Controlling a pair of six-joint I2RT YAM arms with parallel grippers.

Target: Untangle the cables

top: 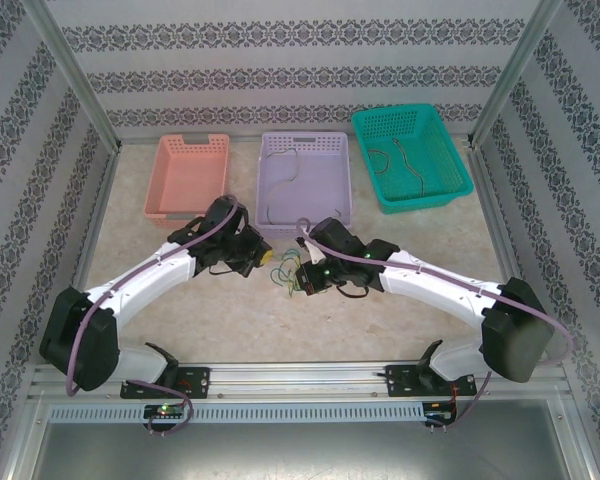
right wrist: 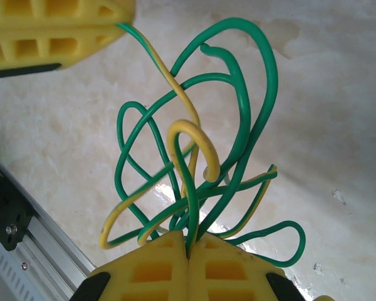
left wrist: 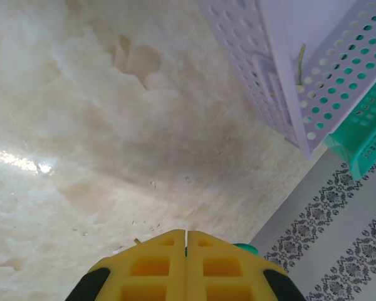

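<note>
Cables (right wrist: 189, 128) tangled between two grippers (right wrist: 188, 241), three baskets (top: 185, 185)

Cables (right wrist: 188, 125): their lower ends vanish between the right gripper's (right wrist: 188, 238) fingers at 6 o'clock. One strand's end hides in the left gripper (right wrist: 116, 28) at 11 o'clock, itself cut by the top edge. From above, the strands are too small to separate. The lilac basket (left wrist: 263, 69) runs off at 1 o'clock.
</note>
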